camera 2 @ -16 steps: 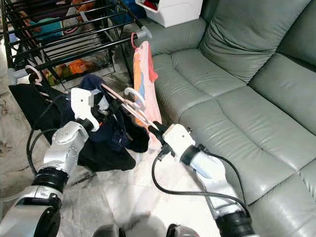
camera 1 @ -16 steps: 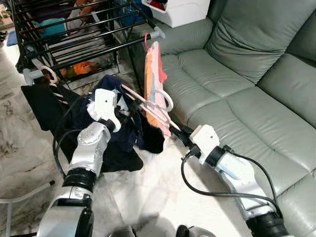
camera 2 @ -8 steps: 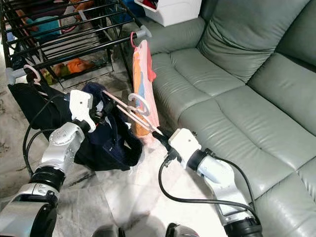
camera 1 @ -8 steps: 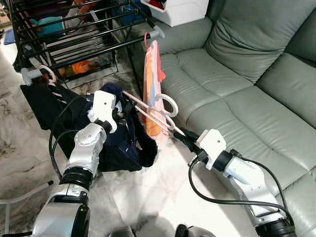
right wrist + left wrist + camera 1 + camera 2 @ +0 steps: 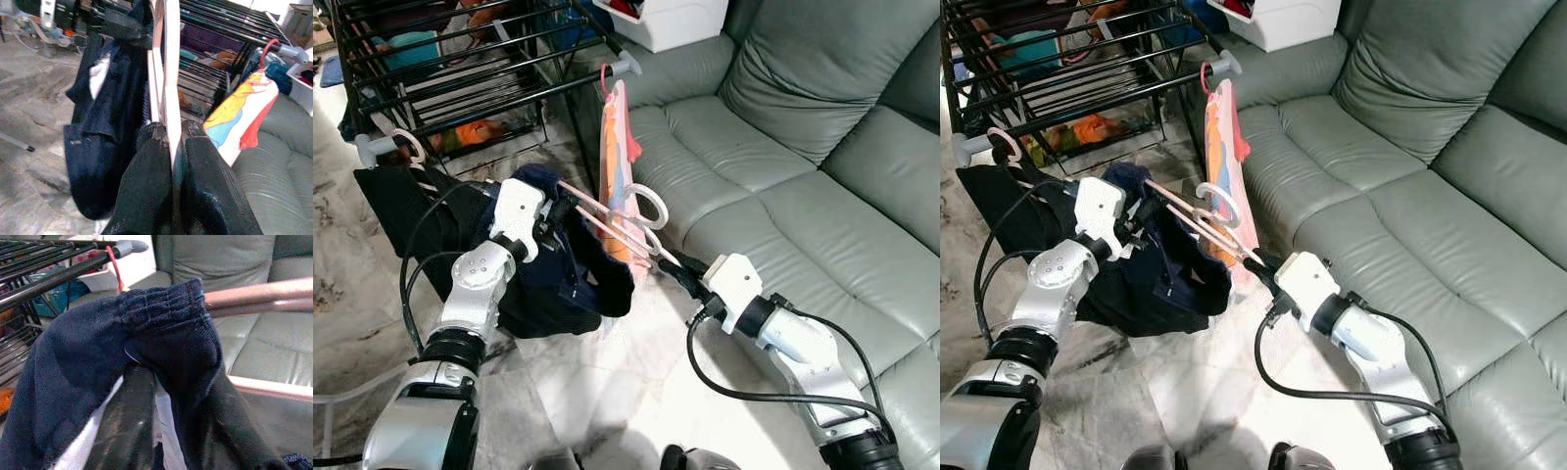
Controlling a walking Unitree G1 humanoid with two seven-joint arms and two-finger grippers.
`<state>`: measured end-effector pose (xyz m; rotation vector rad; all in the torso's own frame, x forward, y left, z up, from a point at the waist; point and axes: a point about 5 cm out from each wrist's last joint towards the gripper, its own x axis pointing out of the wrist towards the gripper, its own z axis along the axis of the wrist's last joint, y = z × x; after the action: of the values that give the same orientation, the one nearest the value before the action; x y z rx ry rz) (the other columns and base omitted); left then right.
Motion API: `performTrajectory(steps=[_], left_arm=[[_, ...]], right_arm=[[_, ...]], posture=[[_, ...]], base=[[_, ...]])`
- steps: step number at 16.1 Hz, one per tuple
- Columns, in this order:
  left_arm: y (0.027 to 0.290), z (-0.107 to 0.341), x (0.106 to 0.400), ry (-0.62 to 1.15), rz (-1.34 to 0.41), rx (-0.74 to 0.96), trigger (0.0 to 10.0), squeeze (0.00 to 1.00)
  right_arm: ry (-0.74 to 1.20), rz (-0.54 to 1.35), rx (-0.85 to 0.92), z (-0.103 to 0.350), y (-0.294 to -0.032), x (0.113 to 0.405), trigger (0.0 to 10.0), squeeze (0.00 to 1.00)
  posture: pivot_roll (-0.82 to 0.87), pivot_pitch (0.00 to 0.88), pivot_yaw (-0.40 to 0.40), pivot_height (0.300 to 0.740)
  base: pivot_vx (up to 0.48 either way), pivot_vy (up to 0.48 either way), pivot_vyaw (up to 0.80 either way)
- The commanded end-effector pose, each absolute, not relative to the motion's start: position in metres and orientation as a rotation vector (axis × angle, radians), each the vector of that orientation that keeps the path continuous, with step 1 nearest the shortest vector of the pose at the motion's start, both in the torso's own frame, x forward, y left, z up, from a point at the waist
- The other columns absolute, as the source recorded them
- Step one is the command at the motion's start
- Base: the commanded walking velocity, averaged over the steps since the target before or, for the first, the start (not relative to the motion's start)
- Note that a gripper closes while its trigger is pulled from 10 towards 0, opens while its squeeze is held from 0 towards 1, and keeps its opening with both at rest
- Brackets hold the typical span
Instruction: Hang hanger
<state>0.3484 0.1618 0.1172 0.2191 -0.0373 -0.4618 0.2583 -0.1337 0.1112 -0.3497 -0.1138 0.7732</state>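
A pink hanger [image 5: 607, 217] with a white hook [image 5: 647, 206] is held slanting between my two grippers, just in front of the black drying rack [image 5: 460, 69]. A navy garment [image 5: 563, 279] is draped over its left end and hangs down. My left gripper [image 5: 553, 208] is open at that garment's waistband [image 5: 161, 328] beside the hanger bar [image 5: 254, 293]. The right gripper [image 5: 668, 262] is shut on the hanger's lower right end, with the pink bar [image 5: 171, 88] pinched between its fingers [image 5: 151, 171].
An orange-and-pink cloth [image 5: 615, 147] hangs on a red hook from the rack's bar end. A black garment [image 5: 391, 206] hangs at the rack's left corner. A grey-green sofa [image 5: 803, 176] lies on the right, with a white box [image 5: 666, 20] behind it. Pale marble floor [image 5: 607, 392] lies below.
My right gripper has drawn slightly right and back with the hanger end. The left forearm has swung a little leftward. The right gripper still holds the hanger; the left is open at the garment.
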Motion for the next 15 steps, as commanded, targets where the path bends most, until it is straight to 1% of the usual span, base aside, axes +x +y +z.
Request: performTrajectory(steps=[1,4,8,11,13,15], left_arm=[[0.167,0.123,0.351,-0.049,-0.449,0.271,0.0,0.0],[0.168,0.127,0.352,-0.069,-0.439,0.348,0.0,0.0],[0.174,0.142,0.359,-0.136,-0.372,0.427,0.0,0.0],[0.17,0.151,0.36,-0.196,-0.374,0.482,0.0,0.0],[0.152,0.16,0.355,-0.291,-0.47,0.534,0.0,0.0],[0.123,0.162,0.341,-0.4,-0.657,0.633,0.0,0.0]], right_arm=[[-0.159,0.736,-0.364,0.119,-0.133,0.264,10.0,0.0],[-0.148,0.732,-0.357,0.116,-0.132,0.264,10.0,0.0],[-0.123,0.716,-0.346,0.11,-0.131,0.264,10.0,0.0],[-0.105,0.713,-0.347,0.106,-0.129,0.264,10.0,0.0],[-0.091,0.7,-0.331,0.105,-0.126,0.267,10.0,0.0],[-0.074,0.703,-0.301,0.102,-0.12,0.272,10.0,0.0]], posture=[[-0.06,0.021,0.022,0.74],[-0.06,0.022,0.021,0.74],[-0.05,0.024,0.023,0.74],[-0.05,0.024,0.023,0.74],[-0.05,0.028,0.021,0.74],[-0.05,0.027,0.019,0.74]], base=[[0.0,0.0,0.0],[0.0,0.0,0.0],[0.0,0.0,0.0],[0.0,0.0,0.0],[0.0,0.0,0.0],[0.0,0.0,0.0]])
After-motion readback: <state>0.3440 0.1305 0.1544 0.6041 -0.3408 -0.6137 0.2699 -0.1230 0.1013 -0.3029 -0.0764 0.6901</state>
